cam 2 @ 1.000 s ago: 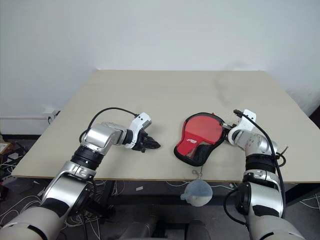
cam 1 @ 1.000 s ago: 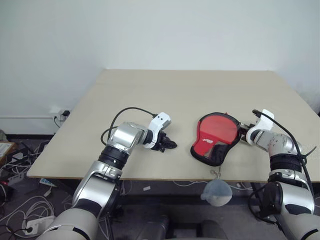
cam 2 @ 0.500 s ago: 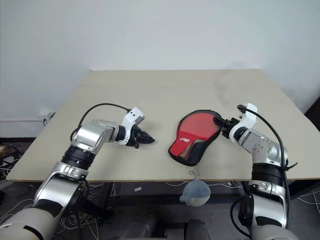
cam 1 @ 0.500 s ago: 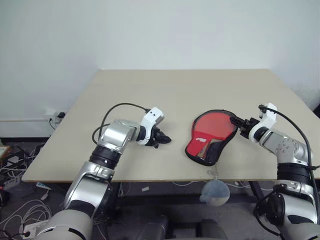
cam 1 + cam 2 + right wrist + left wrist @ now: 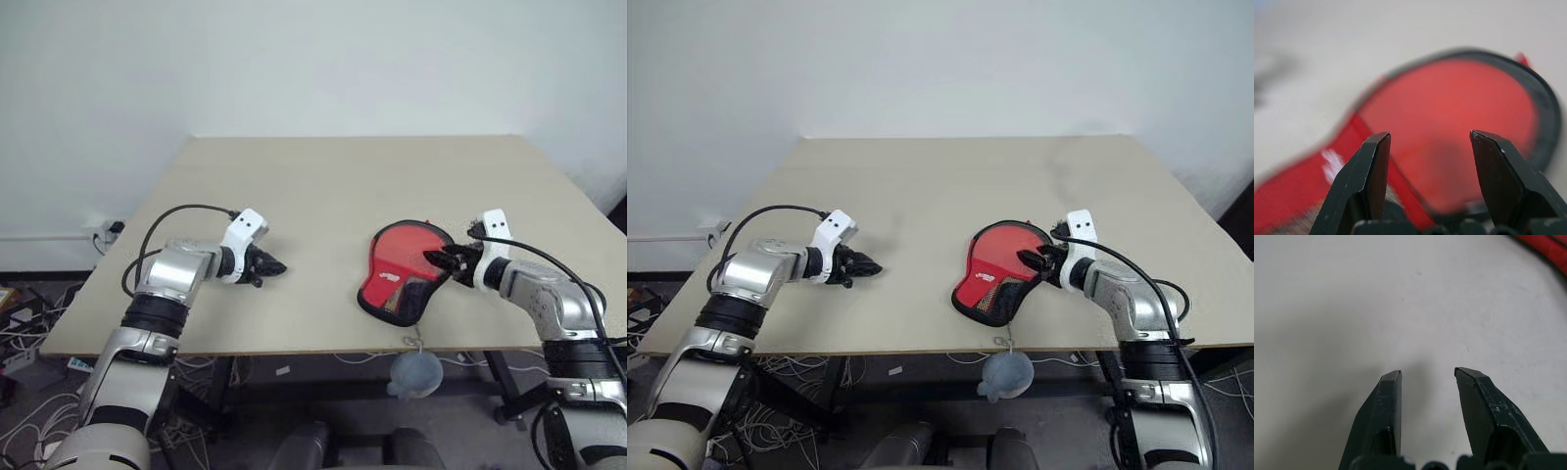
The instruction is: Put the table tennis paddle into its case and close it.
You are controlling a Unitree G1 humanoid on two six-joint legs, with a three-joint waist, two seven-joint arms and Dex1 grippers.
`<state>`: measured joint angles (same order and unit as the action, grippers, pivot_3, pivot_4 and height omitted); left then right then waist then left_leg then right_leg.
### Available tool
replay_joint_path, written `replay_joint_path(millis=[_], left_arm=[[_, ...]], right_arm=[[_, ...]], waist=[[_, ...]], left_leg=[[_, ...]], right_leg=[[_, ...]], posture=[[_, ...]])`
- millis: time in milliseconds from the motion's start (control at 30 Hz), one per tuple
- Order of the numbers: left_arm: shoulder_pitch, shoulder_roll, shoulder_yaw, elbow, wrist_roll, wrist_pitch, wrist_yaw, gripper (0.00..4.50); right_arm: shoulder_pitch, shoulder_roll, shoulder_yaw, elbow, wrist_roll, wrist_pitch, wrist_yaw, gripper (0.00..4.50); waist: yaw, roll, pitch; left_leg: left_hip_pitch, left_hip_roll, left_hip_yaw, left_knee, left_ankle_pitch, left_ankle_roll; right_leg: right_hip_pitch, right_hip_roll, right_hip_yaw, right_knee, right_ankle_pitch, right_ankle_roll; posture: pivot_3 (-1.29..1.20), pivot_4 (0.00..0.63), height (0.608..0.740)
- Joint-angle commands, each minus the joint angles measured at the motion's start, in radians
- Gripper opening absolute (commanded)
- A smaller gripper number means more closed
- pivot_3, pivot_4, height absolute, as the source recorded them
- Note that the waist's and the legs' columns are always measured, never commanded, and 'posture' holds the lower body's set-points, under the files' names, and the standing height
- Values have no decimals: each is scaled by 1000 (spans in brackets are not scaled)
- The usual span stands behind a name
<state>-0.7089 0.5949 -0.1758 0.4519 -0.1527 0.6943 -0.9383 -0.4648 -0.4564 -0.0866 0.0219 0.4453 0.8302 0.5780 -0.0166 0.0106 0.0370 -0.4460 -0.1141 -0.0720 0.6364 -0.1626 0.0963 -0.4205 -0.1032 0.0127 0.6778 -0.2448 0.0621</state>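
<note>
The case (image 5: 405, 276) lies flat near the front edge of the counter (image 5: 343, 186), toward its front right corner, its clear side up with the red mesh panel at the narrow end. Through the plastic a round red face is seen, so the table tennis paddle (image 5: 411, 255) is judged to be already inside — its handle cannot be made out with certainty. From the narrow end a cord runs over the front edge, and the pale blue-grey ball (image 5: 411, 374) hangs below the counter.

The right gripper (image 5: 439, 262) is held just over the right rim of the case, its fingers spread apart and nothing grasped between them; in the right wrist view the red face is framed between the two black fingers (image 5: 1369, 171). The left gripper (image 5: 272, 265) is placed well apart from the case, near the front left part of the counter, its fingers parted over bare surface and holding nothing.

Closing is judged to be the step in hand. It would be done best if the zip pull were first located along the black edging — it cannot be seen here — and the case were pinned by the left gripper while the pull is drawn around the rim by the right. A slow, low pull is advised, since the light pouch could be dragged toward the front edge by the hanging ball.
</note>
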Motion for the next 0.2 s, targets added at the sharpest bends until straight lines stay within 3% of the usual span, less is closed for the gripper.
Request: replay_joint_path(millis=[33, 200], left_arm=[[3, 19, 39, -16, -11, 5, -4, 1764], [25, 37, 29, -46, -13, -8, -37, 1764]], right_arm=[[-22, 48, -24, -177, 116, 106, -18, 2787], [-4, 24, -25, -244, 132, 151, -23, 2787]], waist=[[-1, 0, 0], [2, -1, 0]], left_leg=[[0, 0, 0, 0, 0, 0], [0, 0, 1, -1, 0, 0]], right_leg=[[0, 0, 0, 0, 0, 0], [0, 0, 1, -1, 0, 0]], posture=[[0, 0, 688], [0, 0, 688]])
